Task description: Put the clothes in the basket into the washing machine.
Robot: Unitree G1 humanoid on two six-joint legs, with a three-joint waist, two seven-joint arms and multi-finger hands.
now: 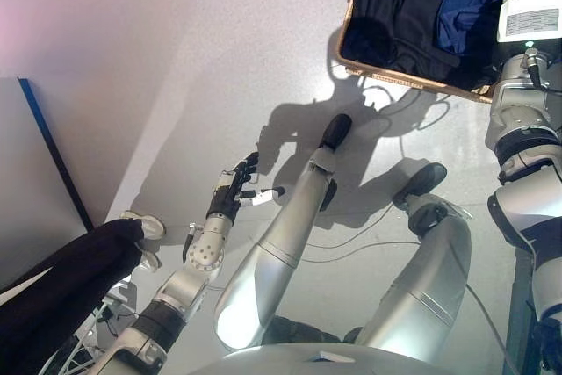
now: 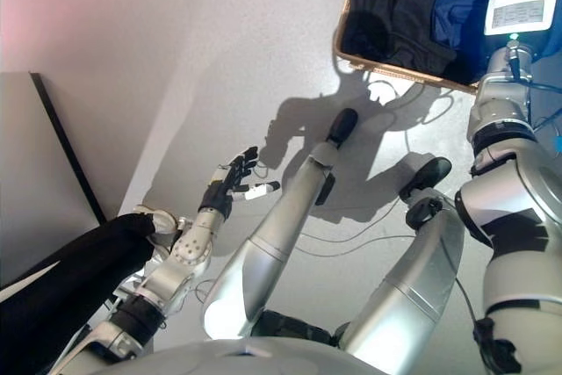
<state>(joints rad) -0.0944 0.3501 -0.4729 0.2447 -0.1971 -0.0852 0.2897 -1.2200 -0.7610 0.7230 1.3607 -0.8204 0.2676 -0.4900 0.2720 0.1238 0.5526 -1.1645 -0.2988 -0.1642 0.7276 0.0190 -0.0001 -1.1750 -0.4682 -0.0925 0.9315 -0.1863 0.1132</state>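
Observation:
A wicker basket stands on the floor at the top right. It holds dark clothes and a blue garment. My right forearm reaches up over the basket's near right corner, and its hand is hidden among the clothes behind the wrist. My left hand hangs over bare floor at the lower middle, well away from the basket, with straight fingers and nothing in it. No washing machine shows clearly in either view.
A person's leg in black trousers with white shoes stands at the lower left, close to my left arm. A grey panel with a dark blue edge fills the left side. Pale floor lies between it and the basket.

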